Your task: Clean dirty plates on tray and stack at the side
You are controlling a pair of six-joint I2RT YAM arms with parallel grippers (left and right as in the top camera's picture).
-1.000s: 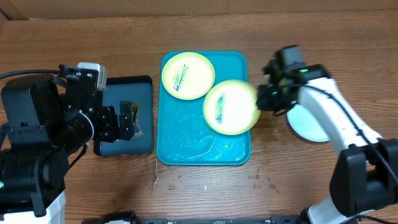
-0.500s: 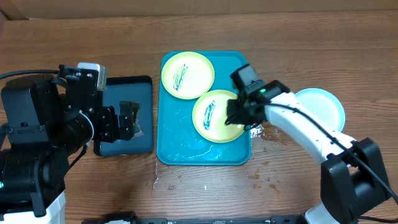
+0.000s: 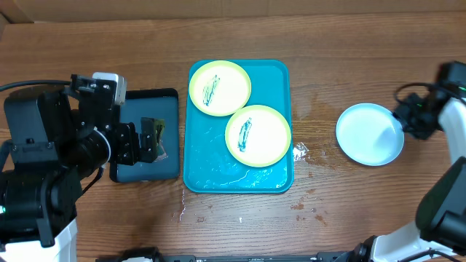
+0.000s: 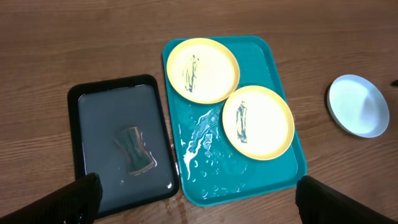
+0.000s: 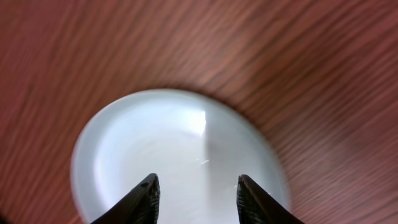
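Note:
Two plates with yellow-green rims and dark scribble marks lie flat on the wet turquoise tray (image 3: 211, 171): one at its back (image 3: 220, 88), one at its right side (image 3: 258, 135). They also show in the left wrist view, the back plate (image 4: 202, 70) and the right-side plate (image 4: 257, 122) on the tray (image 4: 211, 168). A pale white plate (image 3: 370, 134) rests on the table to the right. My right gripper (image 3: 405, 122) hangs open at its right edge, and the wrist view shows the gripper (image 5: 196, 199) over the white plate (image 5: 180, 137) with nothing between the fingers. My left gripper (image 4: 198, 208) stands wide open, high above.
A black tray (image 3: 138, 102) lies left of the turquoise one and holds water and a dark sponge (image 4: 135, 149). My left arm fills the table's left side. Water spots (image 3: 300, 153) mark the wood just right of the turquoise tray.
The right gripper set the second marked plate down on the tray, opened and swung right to the white plate. The left arm has not moved.

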